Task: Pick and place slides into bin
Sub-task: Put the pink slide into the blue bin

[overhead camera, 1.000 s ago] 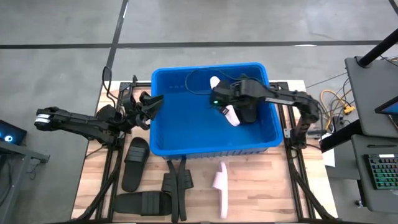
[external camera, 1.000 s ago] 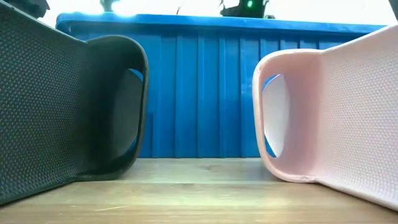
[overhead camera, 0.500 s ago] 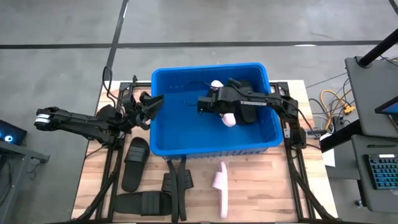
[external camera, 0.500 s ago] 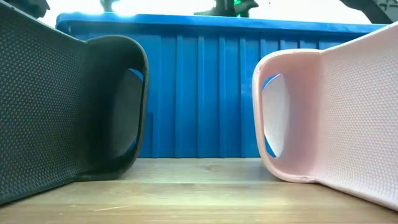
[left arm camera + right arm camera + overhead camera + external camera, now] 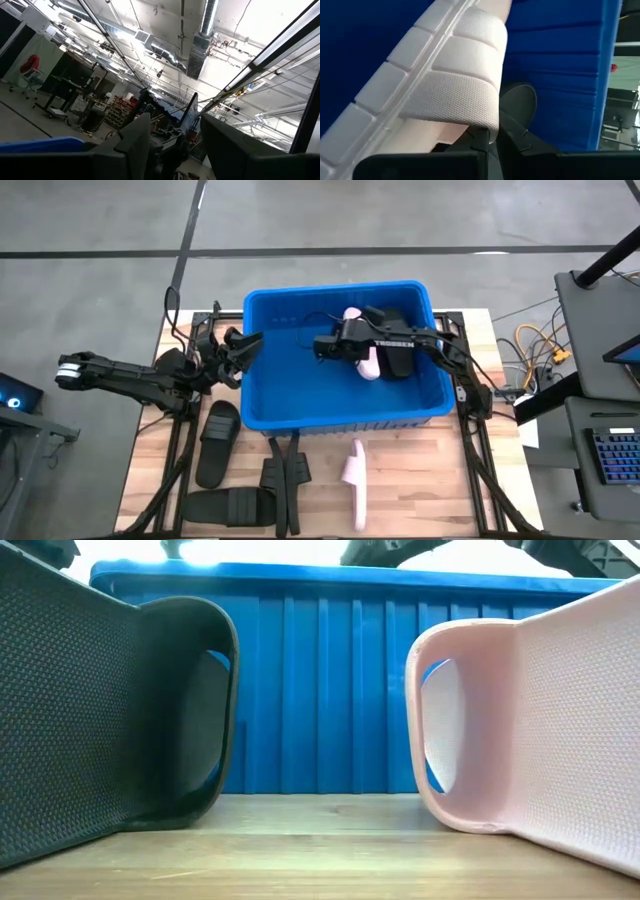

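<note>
**Right arm lowers into the bin with a pink slide in its grip**

Compared with a second ago, the right gripper (image 5: 362,358) has come down lower into the bin, the arm now stretched flatter over the bin (image 5: 290,395); the pink slide (image 5: 368,363) has gone with it, its fingers closed on the strap; the left gripper (image 5: 250,343) has not moved, sitting just outside the bin's left wall, and its fingers are partly open.

In the right wrist view the held slide (image 5: 445,85) is pale pink, its strap finely textured and its sole ribbed in blocks, lying against blue ribbed wall; a black slide (image 5: 400,360) lies in the bin just beside the gripper; a second pink slide (image 5: 355,472) rests on the table (image 5: 420,490) outside the bin's front wall, with four black slides (image 5: 218,442) further to the left.
</note>
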